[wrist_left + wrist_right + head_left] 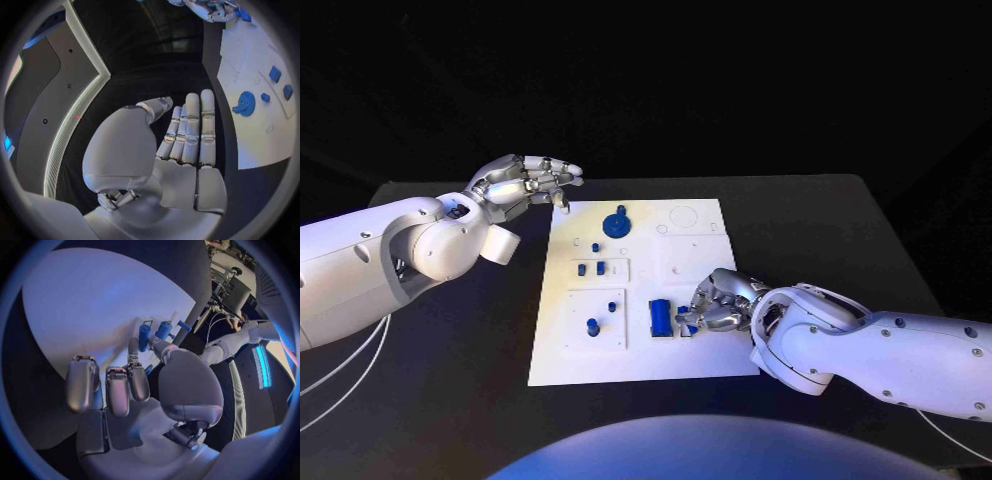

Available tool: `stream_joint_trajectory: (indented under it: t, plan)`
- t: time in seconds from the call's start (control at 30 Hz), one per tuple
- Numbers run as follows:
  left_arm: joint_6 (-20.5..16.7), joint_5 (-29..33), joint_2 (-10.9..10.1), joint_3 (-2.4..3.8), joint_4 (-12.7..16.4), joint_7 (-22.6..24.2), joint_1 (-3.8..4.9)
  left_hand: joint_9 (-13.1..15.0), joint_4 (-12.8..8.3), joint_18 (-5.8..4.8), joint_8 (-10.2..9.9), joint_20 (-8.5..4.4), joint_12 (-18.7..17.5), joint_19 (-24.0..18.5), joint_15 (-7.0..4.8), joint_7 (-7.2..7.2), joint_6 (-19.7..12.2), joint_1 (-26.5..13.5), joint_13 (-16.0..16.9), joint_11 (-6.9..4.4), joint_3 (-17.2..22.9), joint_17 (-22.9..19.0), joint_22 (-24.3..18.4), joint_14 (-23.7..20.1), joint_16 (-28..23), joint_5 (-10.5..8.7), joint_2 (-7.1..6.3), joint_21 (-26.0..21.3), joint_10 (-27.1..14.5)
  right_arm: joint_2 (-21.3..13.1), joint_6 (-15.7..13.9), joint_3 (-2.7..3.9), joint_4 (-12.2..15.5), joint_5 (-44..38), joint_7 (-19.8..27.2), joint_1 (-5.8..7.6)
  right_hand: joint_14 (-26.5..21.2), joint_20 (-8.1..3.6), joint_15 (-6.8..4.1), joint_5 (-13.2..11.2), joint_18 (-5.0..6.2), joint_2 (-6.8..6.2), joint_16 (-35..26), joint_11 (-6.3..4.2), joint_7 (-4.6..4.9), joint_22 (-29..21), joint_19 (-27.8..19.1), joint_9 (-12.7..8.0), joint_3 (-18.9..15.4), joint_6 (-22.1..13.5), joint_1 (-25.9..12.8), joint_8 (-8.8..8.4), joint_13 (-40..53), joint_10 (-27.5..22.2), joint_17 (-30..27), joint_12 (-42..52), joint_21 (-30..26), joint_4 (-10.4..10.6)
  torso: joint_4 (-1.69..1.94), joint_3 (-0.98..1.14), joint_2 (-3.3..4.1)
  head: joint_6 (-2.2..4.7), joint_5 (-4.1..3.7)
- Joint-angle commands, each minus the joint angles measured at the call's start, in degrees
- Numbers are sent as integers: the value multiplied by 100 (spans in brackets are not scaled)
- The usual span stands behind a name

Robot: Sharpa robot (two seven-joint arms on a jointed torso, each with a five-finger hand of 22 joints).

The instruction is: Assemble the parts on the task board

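Board [639, 365] lying in the middle of the surface [444, 400]. On the board's far part, a round part [617, 222]; nearer, toward the left edge, several small parts [593, 268]; near the right edge, a block [661, 317]. Left hand [527, 184] above the far left corner. Right hand [715, 303] on the right side, just beside the block.

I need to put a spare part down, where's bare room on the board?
The task board is bare along its near edge, and at its far right corner beyond the right hand. Crowded: the left column with the blue parts, and around the right hand's fingers.
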Motion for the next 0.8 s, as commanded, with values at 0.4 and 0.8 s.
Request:
stream_joint_trajectory:
  t: [0.4, 0.8]
  plan:
    - [127, -38, -3, 3, 9, 12, 2, -3, -6, 41, 30, -3, 34, 40, 12, 63, -51, 24, -5, -3, 33, 3, -5, -39, -5, 39, 17, -20, -22, 13, 125, -2, 6, -39, 31, -8, 505, -53, -59, -3, -42, -31, 24, -42, 11, 1096, 140, 46, -127, 9, -229, 72, 718, 123, 1063, 38, 26, 197, -6, 2, -1, -7, 4]
    - [149, -41, -11, 3, 13, 9, 2, -3, -6, 40, 32, -4, 38, 42, 13, 64, -52, 26, -7, -2, 46, 2, -6, -41, -6, 43, 31, -20, -24, -27, 190, -2, 22, -11, 66, -8, 502, -51, -55, -2, -34, -117, 16, -36, 18, 1084, 125, 61, -225, -16, -275, 80, 704, 112, 1047, 13, -21, 253, -3, 6, -3, -22, 5]
